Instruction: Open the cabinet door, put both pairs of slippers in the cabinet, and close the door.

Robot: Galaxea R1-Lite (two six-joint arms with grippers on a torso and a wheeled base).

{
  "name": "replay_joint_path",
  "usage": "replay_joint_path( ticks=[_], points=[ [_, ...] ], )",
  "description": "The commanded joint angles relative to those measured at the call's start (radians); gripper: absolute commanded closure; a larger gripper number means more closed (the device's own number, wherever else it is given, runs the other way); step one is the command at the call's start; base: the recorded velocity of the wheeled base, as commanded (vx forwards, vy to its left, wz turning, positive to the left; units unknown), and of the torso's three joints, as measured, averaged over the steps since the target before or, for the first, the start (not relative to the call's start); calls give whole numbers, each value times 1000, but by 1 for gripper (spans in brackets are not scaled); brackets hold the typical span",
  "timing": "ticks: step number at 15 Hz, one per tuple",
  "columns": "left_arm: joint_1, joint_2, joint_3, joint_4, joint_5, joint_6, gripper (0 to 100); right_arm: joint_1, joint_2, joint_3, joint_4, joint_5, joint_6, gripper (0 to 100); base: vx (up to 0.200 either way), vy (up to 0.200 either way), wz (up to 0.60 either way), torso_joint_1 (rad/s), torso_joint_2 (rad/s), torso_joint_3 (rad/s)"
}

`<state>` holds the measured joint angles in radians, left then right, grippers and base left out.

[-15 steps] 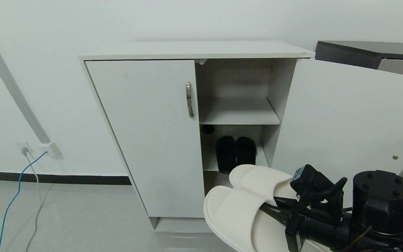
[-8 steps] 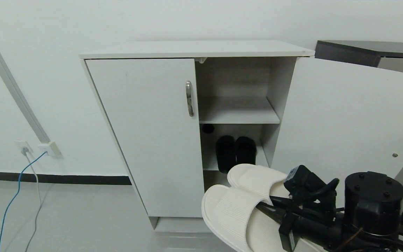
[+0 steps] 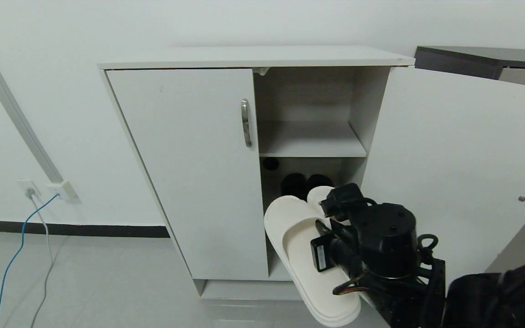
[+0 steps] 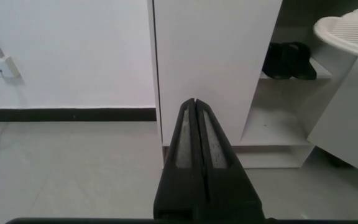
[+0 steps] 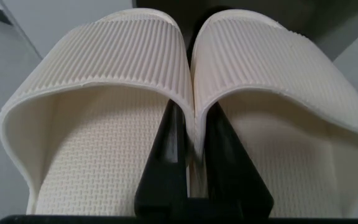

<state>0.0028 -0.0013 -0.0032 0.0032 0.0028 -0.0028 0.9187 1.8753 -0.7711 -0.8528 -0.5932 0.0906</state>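
Right fingers (image 5: pixel 166 168) pinch the white slippers (image 3: pixel 290 228) before the open cabinet (image 3: pixel 253 55) — black pair (image 3: pixel 294 184) inside; left fingers (image 4: pixel 184 146) pressed together.

The cabinet (image 3: pixel 253 57) opening at 12 o'clock leaves passage above the upper shelf (image 3: pixel 310 139); black slippers (image 3: pixel 295 184) crowd the level below. The shut left door (image 3: pixel 189 168) blocks 10 o'clock, the open right door (image 3: pixel 454 168) 2 o'clock.

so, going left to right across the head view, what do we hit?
wall sockets → closed left cabinet door → door handle → white slippers → open right cabinet door. Shelf and black slippers left out: they overlap the white pair.
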Motion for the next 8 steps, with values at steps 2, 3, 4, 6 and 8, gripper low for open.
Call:
replay_joint_path(
  ticks=[2, 3, 4, 6, 8],
  points=[
    [0, 1, 0, 0, 0, 0, 100, 26, 36, -206, 210, -132, 120, 100, 0, 0, 0, 0, 0, 0],
    [0, 1, 0, 0, -1, 0, 100, 26, 34, -246, 258, -162, 138, 100, 0, 0, 0, 0, 0, 0],
    [0, 1, 0, 0, 0, 0, 100, 19, 39, -313, 327, -214, 156, 100, 0, 0, 0, 0, 0, 0],
    [0, 1, 0, 0, 0, 0, 100, 8, 38, -364, 357, -234, 147, 100, 0, 0, 0, 0, 0, 0],
    [0, 1, 0, 0, 0, 0, 100, -8, 41, -404, 357, -235, 107, 100, 0, 0, 0, 0, 0, 0]
  ],
)
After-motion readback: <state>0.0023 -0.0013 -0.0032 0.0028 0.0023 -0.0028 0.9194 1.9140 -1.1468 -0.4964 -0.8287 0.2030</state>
